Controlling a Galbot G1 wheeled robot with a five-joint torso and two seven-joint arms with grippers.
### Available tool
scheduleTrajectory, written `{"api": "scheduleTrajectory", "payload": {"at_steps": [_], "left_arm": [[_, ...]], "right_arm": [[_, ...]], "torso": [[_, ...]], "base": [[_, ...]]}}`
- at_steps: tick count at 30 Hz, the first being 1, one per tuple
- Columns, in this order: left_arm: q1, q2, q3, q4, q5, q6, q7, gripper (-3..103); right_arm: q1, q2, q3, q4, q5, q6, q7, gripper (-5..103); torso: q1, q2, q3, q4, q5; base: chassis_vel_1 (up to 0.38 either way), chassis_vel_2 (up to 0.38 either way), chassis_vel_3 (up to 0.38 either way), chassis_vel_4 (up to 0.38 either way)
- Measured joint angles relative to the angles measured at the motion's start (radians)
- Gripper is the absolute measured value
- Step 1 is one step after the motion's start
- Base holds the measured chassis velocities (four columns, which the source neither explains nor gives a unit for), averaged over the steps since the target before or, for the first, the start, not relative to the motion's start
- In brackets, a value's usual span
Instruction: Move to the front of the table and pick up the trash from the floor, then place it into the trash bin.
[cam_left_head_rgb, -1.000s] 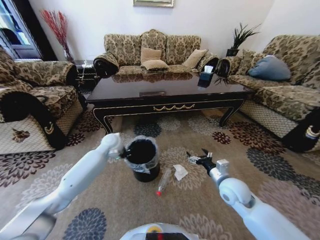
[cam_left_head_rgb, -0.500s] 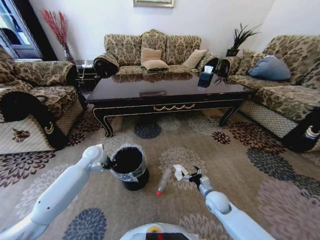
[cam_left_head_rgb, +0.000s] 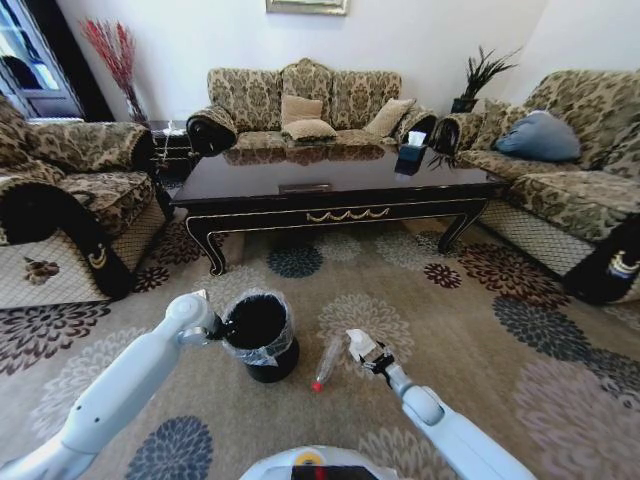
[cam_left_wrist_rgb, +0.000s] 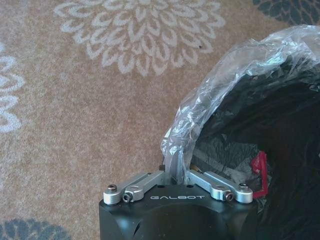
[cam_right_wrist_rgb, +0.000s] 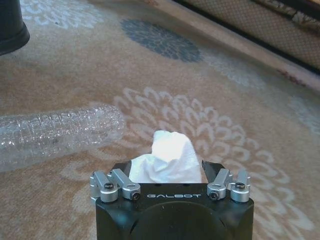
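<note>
The black trash bin (cam_left_head_rgb: 258, 340) with its clear liner (cam_left_wrist_rgb: 225, 95) stands on the carpet before the dark table (cam_left_head_rgb: 330, 190). My left gripper (cam_left_head_rgb: 215, 328) is shut on the bin's rim and liner (cam_left_wrist_rgb: 175, 167). A crushed clear bottle (cam_left_head_rgb: 328, 360) with a red cap (cam_left_head_rgb: 316, 386) lies on the floor to the right of the bin, and it also appears as the bottle (cam_right_wrist_rgb: 55, 132) in the right wrist view. My right gripper (cam_left_head_rgb: 366, 352) is low over the carpet, its fingers still open and closing around the white paper wad (cam_right_wrist_rgb: 167, 161).
Patterned sofas (cam_left_head_rgb: 300, 110) surround the table on three sides; an armchair (cam_left_head_rgb: 60, 200) stands close on the left. A red scrap (cam_left_wrist_rgb: 260, 170) lies inside the bin. Open carpet (cam_left_head_rgb: 480, 330) spreads to the right of my right arm.
My left arm drew the bin a little left and nearer. My right gripper dropped to the floor and began to close around the paper wad.
</note>
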Motion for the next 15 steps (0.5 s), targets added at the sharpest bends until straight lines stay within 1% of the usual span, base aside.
{"api": "scheduleTrajectory", "payload": {"at_steps": [6,10,11,13,14,15], "left_arm": [[-0.008,0.001,0.007,0.0,-0.006,0.0,0.001,0],[-0.009,0.004,0.008,0.0,-0.011,0.0,0.001,0],[-0.009,0.004,0.008,0.0,-0.011,0.0,0.001,0],[-0.013,0.005,0.008,0.003,-0.014,-0.001,0.002,0],[-0.019,0.003,0.008,0.005,-0.016,-0.001,0.002,0],[-0.026,0.003,0.008,0.008,-0.018,-0.001,0.002,0]], "right_arm": [[0.014,0.024,-0.02,-0.045,0.003,0.0,-0.001,79],[0.014,0.044,-0.027,-0.089,-0.004,0.011,-0.002,68],[0.014,0.044,-0.027,-0.089,-0.004,0.011,-0.002,68],[0.023,0.053,-0.031,-0.117,-0.006,0.017,-0.004,61],[0.028,0.056,-0.032,-0.13,-0.007,0.019,-0.005,61],[0.031,0.059,-0.032,-0.141,-0.007,0.02,-0.006,57]], "torso": [[0.0,0.0,0.0,-0.0006,-0.0001],[0.0,0.0,0.0,-0.0005,-0.0001],[0.0,0.0,0.0,-0.0005,-0.0001],[0.0,0.0,0.0,-0.0003,-0.0001],[0.0,0.0,0.0,-0.0001,-0.0001],[0.0,0.0,0.0,-0.0002,-0.0002]], "base": [[0.0,0.0,0.0,0.0],[0.0,0.0,0.0,0.0],[0.0,0.0,0.0,0.0],[0.0,0.0,0.0,0.0],[0.0,0.0,0.0,0.0],[0.0,0.0,0.0,0.0]]}}
